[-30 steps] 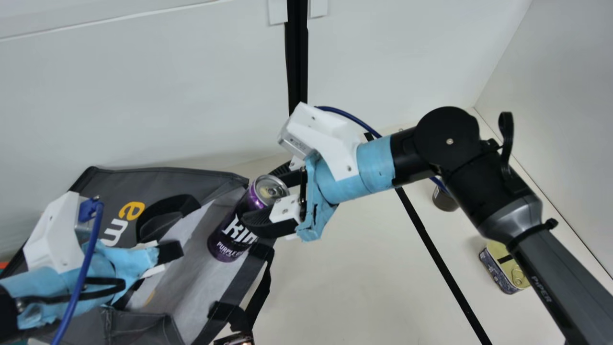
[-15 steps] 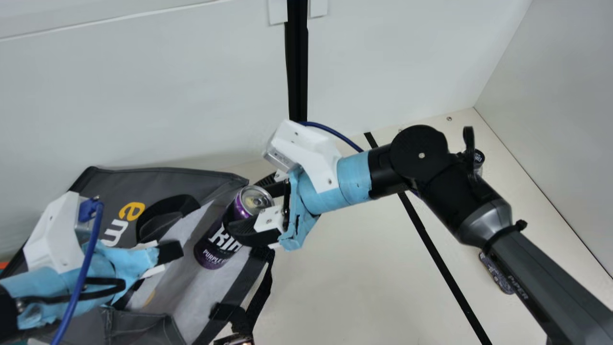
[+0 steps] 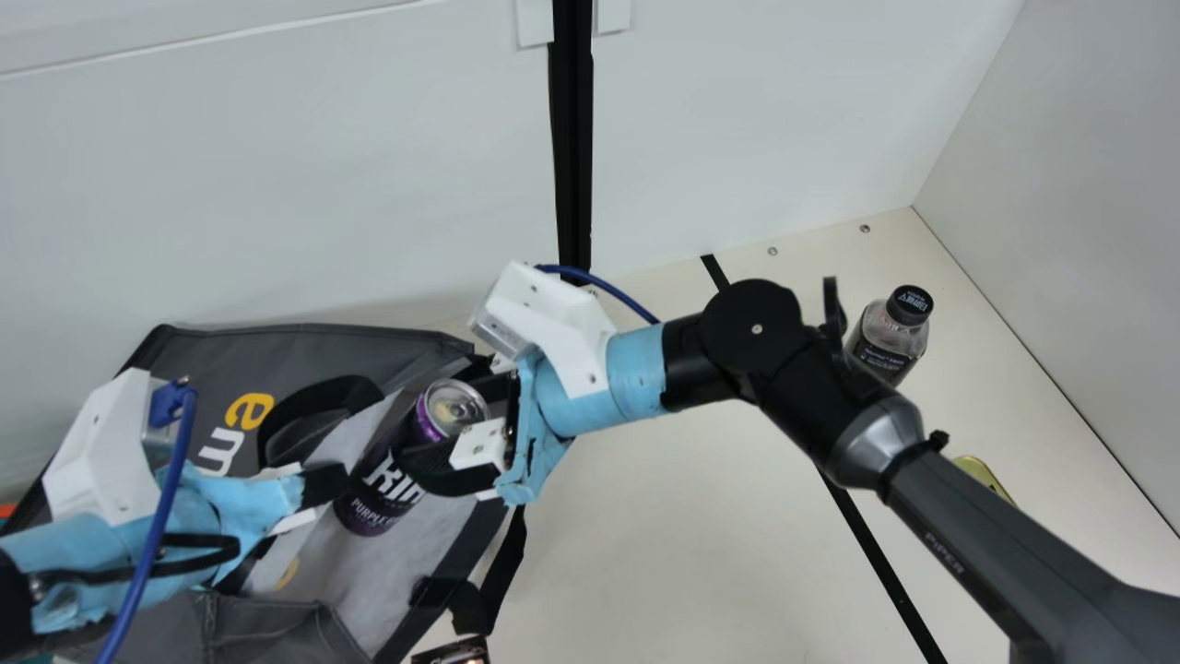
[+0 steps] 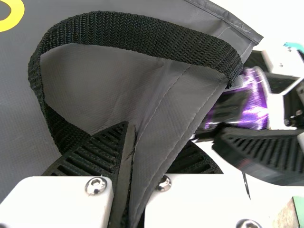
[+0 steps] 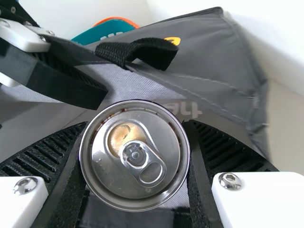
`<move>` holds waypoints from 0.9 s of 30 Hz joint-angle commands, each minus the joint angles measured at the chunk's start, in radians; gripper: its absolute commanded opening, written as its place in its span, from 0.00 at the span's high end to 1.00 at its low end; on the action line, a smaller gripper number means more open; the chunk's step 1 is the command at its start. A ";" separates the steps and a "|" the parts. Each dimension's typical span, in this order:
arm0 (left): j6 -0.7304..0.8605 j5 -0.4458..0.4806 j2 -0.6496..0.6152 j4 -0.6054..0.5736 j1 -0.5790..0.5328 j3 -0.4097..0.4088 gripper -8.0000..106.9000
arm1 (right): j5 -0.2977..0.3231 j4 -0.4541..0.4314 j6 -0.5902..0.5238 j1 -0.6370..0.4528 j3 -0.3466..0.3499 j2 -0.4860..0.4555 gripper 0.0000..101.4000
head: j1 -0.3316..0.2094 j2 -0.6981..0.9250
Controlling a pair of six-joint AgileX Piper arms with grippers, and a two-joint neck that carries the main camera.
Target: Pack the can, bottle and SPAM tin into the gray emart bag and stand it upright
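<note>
Right gripper point(image 3: 428, 426) clamps can point(image 3: 376, 503), apparently just inside gray bag point(image 3: 318, 346).

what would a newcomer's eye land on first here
Most likely the purple can, tilted in the right gripper at the mouth of the gray bag, on the main view's left. Next, perhaps, the left gripper, its jaws shut on a fold of that bag by a black strap handle. Off at the main view's right, the dark-capped bottle stands on the cream table.

1 each: can point(image 3: 371, 513), bottle point(image 3: 890, 339), tin point(image 3: 983, 474), bag point(image 3: 318, 349)
</note>
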 commanded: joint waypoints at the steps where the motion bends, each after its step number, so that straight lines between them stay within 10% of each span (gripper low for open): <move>1: 0.000 0.000 0.000 0.000 0.000 0.000 1.00 | -0.010 0.015 -0.011 0.012 0.008 0.005 1.00 | -0.023 -0.002; 27: 0.000 0.000 0.000 0.000 0.000 0.000 1.00 | -0.115 0.047 -0.070 0.152 0.001 0.155 1.00 | -0.023 -0.002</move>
